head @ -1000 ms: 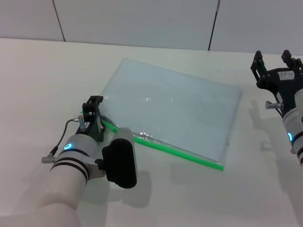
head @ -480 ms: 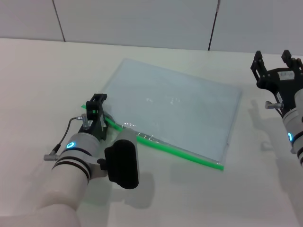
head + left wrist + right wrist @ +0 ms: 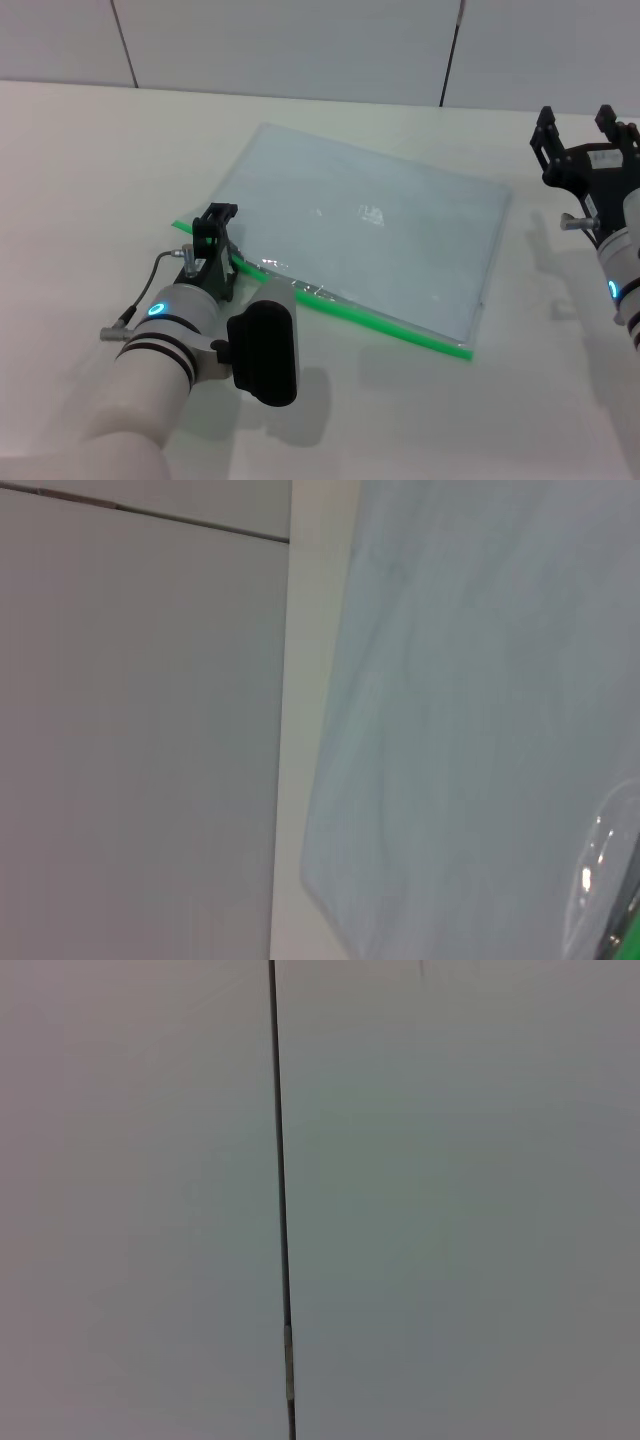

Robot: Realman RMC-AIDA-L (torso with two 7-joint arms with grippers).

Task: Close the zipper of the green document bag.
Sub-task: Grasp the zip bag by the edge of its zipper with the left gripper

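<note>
- A see-through pale blue document bag [image 3: 365, 235] lies flat and skewed on a white table [image 3: 90, 170]. Its green zipper [image 3: 375, 318] runs along the edge nearest the robot.
- The left claw [image 3: 215, 240] sits low on the zipper's left end. Whether it grips the slider cannot be told.
- The right claw [image 3: 585, 140] hangs wide open, well apart to the right.
- Risk: nothing pins the bag, so a pull along the zipper may drag or bunch the soft plastic.
- Risk: the small slider may slip free.

One document bag [image 3: 370, 235], two tools
</note>
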